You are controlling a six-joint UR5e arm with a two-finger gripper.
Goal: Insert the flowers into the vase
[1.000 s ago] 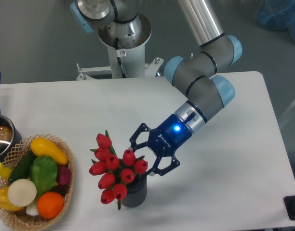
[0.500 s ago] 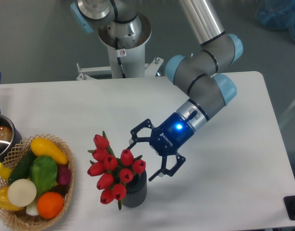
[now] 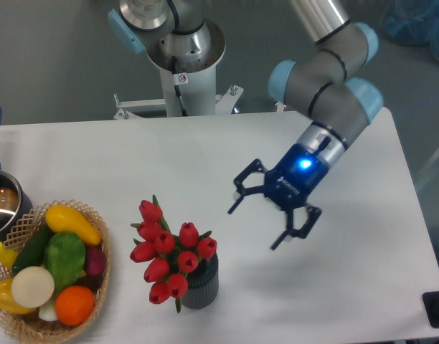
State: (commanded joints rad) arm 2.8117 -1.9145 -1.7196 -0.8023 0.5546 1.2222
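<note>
The flowers, a bunch of red tulip buds with green leaves, stand with their stems in the vase, a small dark grey ribbed cylinder near the table's front. The buds lean out to the vase's left. My gripper hangs open and empty to the upper right of the vase, clear of the flowers, its fingers spread wide and pointing down-left.
A wicker basket of colourful vegetables sits at the front left. A steel pot with a blue handle is at the left edge. The robot's base column rises behind the white table.
My gripper has let go of the flowers and drawn back up and to the right, away from the vase. The flowers stay in the vase, settled slightly.
</note>
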